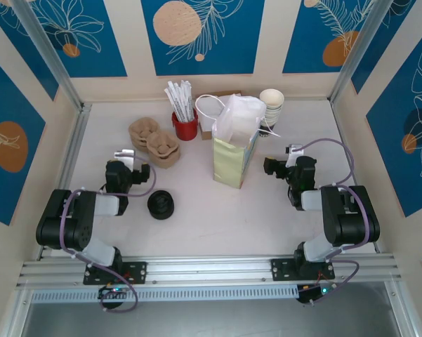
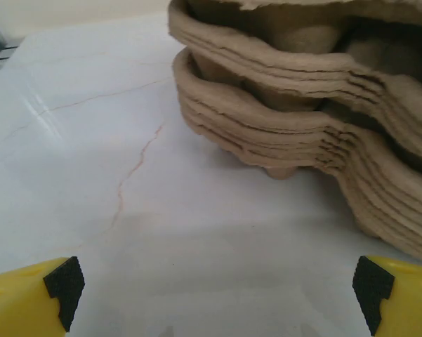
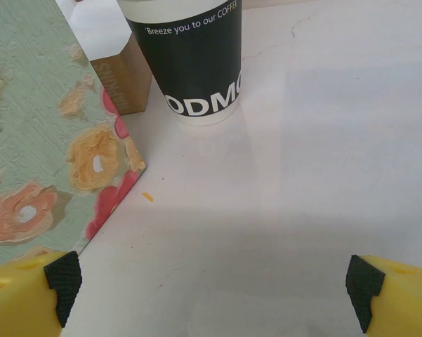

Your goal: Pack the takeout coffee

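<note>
left gripper [image 2: 218, 302]: jaws wide, empty; stacked pulp carriers [image 2: 302, 112] ahead
right gripper [image 3: 214, 291]: jaws wide, empty; cup stack [image 3: 193, 63] ahead, upright beside floral bag [image 3: 35, 140]

A pale, faintly veined tabletop [image 1: 218, 217] is seen. On it are set a stack of pulp cup trays [image 1: 154, 142], a red pot [image 1: 185, 130] of white sticks, a flowered paper bag [image 1: 229, 165], stacked cream cups [image 1: 272, 105] and a pile of black lids [image 1: 161, 204].

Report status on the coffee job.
Left gripper open, facing carton trays. Right gripper open, facing cup stack beside bag. Coffee not yet gripped.
</note>
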`<state>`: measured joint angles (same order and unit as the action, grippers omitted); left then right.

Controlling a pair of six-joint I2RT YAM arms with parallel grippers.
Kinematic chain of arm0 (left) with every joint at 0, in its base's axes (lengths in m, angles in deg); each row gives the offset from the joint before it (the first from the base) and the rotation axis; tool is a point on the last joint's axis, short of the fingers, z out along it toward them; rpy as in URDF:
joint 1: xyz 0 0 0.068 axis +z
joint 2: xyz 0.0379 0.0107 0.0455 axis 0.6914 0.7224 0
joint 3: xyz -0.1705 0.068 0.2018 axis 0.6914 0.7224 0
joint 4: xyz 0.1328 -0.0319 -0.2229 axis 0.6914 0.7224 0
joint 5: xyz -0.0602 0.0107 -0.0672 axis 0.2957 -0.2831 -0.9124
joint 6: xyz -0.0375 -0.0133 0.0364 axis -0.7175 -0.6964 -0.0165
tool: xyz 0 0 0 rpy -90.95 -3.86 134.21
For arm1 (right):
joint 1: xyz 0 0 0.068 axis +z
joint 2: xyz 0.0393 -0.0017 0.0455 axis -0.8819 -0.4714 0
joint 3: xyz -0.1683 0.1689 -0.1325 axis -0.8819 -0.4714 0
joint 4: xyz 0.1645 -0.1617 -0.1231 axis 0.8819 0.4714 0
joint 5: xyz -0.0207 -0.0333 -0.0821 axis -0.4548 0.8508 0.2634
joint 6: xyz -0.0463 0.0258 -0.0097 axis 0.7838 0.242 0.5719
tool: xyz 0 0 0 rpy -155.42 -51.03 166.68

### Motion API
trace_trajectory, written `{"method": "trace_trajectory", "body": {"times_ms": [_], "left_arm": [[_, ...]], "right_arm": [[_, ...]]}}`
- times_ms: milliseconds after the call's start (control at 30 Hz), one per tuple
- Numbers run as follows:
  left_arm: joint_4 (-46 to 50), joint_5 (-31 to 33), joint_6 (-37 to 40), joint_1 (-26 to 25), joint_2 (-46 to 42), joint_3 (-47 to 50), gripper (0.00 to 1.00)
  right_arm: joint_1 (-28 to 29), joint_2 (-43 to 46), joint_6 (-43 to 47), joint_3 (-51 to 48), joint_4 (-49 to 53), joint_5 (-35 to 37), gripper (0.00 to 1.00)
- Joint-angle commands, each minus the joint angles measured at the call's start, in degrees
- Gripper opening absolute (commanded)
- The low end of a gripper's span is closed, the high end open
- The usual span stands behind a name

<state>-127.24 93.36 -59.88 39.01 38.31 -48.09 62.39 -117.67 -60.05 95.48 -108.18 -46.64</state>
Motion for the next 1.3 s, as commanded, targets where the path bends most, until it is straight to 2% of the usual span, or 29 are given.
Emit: {"method": "trace_trajectory", "body": {"times_ms": [0,633,700,767,933,1067,1167,1267], "left_arm": [[0.3,-3.8,1.0,0.5,-0.3,-1.2,0.99],[1.9,-5.0,1.7,0.5,-2.4,-1.1,1.0],[9.3,-5.5,2.1,0.3,-7.3,-2.8,0.99],[15.7,-2.9,1.7,-0.1,-12.1,-4.4,0.99],[34.0,2.4,-0.3,-1.0,-25.6,-10.6,0.99],[53.3,11.7,-10.7,-1.0,-34.9,-19.2,0.99],[70.9,17.8,-19.9,-0.9,-36.4,-28.8,1.0],[82.9,17.0,-24.2,-0.9,-34.9,-37.1,0.99]], "right_arm": [[-0.3,0.2,1.3,1.1,-1.4,-0.9,0.99],[-0.4,1.1,0.8,1.0,-0.7,-0.1,0.99],[-0.8,3.3,0.2,0.9,1.1,-0.1,0.99],[-1.3,6.4,-0.7,1.0,3.9,-0.3,0.99],[-3.1,15.9,-2.4,4.6,20.4,2.3,0.99],[-6.8,22.4,-9.5,9.3,33.8,3.5,0.99],[-11.3,24.1,-19.8,17.5,47.3,2.1,0.99],[-14.5,21.1,-27.1,29.3,61.4,-2.0,0.99]]}}
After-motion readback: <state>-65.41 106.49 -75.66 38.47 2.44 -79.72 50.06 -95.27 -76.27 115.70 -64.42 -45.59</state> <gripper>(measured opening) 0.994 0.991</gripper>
